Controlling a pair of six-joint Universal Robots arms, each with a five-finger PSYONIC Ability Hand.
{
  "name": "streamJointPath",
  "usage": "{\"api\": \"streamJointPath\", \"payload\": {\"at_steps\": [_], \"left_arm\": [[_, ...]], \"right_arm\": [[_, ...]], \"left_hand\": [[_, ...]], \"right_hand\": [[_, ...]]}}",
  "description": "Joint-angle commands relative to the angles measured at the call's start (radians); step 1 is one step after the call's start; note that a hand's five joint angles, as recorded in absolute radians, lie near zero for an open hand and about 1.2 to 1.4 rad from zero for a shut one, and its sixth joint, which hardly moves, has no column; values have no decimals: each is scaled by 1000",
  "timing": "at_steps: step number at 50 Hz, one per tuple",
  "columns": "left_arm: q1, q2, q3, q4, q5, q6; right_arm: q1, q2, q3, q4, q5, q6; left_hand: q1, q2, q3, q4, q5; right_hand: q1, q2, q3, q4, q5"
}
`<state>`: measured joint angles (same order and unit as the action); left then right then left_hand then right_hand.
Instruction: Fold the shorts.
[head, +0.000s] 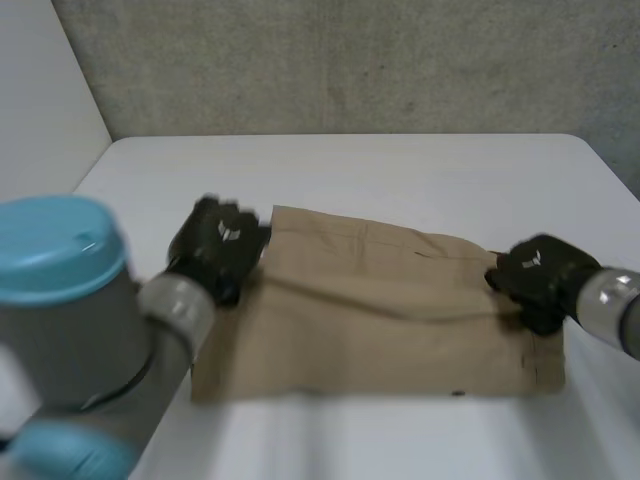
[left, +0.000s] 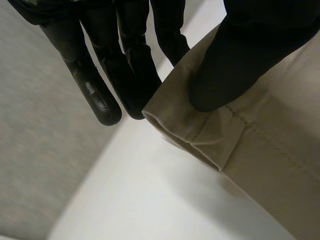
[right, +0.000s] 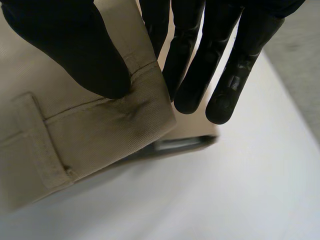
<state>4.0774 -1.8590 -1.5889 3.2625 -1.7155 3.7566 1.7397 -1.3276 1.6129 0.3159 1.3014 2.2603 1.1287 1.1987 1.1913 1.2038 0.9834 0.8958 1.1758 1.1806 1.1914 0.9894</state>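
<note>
As the left hand (head: 218, 243) and right hand (head: 535, 272) pinch far corners of the shorts (head: 380, 320), level, matched travel should keep the fold square.

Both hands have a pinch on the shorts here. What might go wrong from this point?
1. The left hand pinches the shorts at the very corner, thumb on top; the cloth may slip out when lifted.
2. The right hand grips near a corner too, with another layer lying beneath on the table; it may raise only the top layer and fold unevenly.
</note>
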Motion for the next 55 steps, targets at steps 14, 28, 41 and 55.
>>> {"api": "streamJointPath", "payload": {"at_steps": [14,28,41,55], "left_arm": [[80,-804,815,247,155,138],[63,-766,710,494,154,134],[49,-399,298,539,100,68],[49,-197,11,367,80,-222]], "right_arm": [[118,583,-436,-531,254,-71],[115,486,-384,-830,322,54],[96,162,-147,-430,196,335],[-89,88,131,-342,-28,475]], "left_hand": [[268,198,205,192,238],[-954,-1024,-1017,-1029,-983],[-954,-1024,-1017,-1029,-983],[-954,-1024,-1017,-1029,-983]], "right_hand": [[500,220,216,205,232],[-721,-1001,-1006,-1017,-989],[-721,-1001,-1006,-1017,-989],[-370,-650,-655,-666,-639]]}}
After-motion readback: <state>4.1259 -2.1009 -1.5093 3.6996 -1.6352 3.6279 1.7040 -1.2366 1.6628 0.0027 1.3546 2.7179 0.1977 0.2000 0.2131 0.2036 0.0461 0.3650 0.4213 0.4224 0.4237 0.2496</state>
